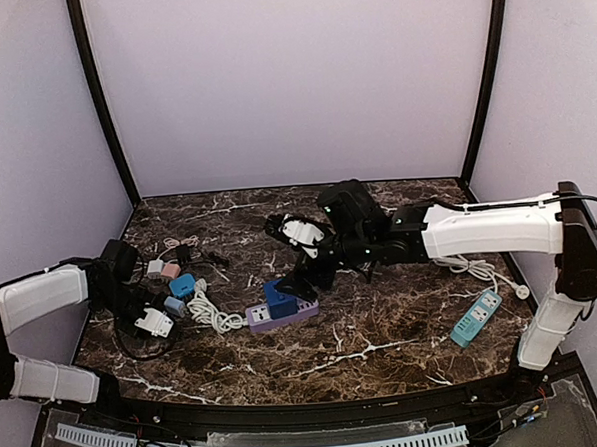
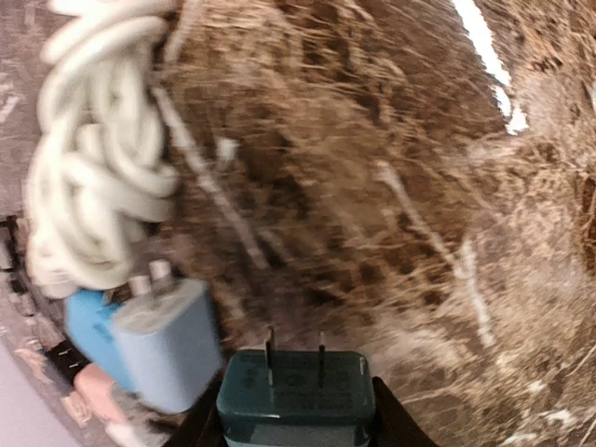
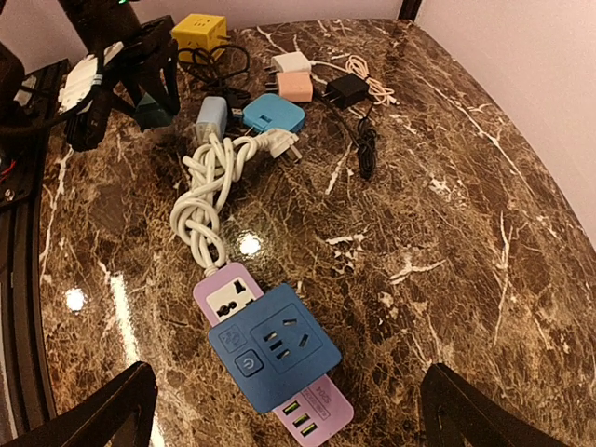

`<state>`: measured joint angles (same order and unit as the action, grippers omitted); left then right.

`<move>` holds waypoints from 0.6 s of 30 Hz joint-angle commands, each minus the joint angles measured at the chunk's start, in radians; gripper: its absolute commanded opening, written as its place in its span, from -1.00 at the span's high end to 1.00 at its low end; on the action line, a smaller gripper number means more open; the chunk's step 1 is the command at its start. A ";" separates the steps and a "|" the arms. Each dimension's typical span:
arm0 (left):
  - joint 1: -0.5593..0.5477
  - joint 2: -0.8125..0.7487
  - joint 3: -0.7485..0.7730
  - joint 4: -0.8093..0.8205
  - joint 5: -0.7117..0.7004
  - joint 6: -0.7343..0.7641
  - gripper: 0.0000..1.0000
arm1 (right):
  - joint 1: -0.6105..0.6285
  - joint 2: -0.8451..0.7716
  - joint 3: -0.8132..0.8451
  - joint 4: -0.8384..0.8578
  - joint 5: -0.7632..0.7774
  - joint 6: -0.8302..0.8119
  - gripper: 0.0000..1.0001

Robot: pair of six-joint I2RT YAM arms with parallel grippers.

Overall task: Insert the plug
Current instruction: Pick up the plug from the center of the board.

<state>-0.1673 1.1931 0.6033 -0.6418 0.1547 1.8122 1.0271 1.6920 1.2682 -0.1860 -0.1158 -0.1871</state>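
A dark teal plug [image 2: 296, 396] sits between my left gripper's [image 2: 296, 414] black fingers [image 2: 203, 424], its two prongs pointing away from the wrist. The jaws are shut on its sides. In the right wrist view that plug [image 3: 152, 112] shows at the far left in the left gripper [image 3: 149, 88]. A purple power strip [image 3: 220, 291] lies mid-table with a blue socket adapter [image 3: 275, 354] plugged on top, its holes facing up. My right gripper [image 3: 293, 414] hangs open directly above the strip [image 1: 281, 315], holding nothing. In the top view the left gripper [image 1: 156, 323] is left of the strip.
A knotted white cable [image 3: 209, 186] runs from the strip toward the left gripper. Several chargers lie beyond it: grey-blue [image 2: 168, 340], blue [image 3: 275, 114], pink [image 3: 298, 87], white [image 3: 291, 62], black [image 3: 346, 89], and a yellow cube [image 3: 198, 31]. A teal power strip [image 1: 476, 317] lies far right.
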 commanded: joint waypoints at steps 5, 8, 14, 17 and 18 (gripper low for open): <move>-0.179 -0.323 0.066 0.352 0.147 -0.163 0.81 | -0.062 -0.027 0.165 -0.054 0.081 0.290 -0.97; -0.247 -0.423 -0.001 0.706 0.260 -0.155 0.75 | -0.068 -0.035 0.206 -0.090 0.096 0.334 -0.97; -0.347 -0.451 -0.106 0.986 0.328 0.022 0.74 | -0.067 -0.013 0.307 -0.257 0.165 0.408 -0.95; -0.408 -0.427 -0.116 1.056 0.268 -0.008 0.74 | -0.066 -0.018 0.305 -0.256 0.135 0.434 -0.92; -0.443 -0.409 -0.100 1.058 0.228 -0.089 0.74 | -0.063 -0.022 0.292 -0.242 0.122 0.427 -0.91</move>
<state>-0.5350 0.7494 0.5076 0.2428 0.4282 1.7805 0.9569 1.6817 1.5570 -0.3847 0.0120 0.1833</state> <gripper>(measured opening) 0.429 0.961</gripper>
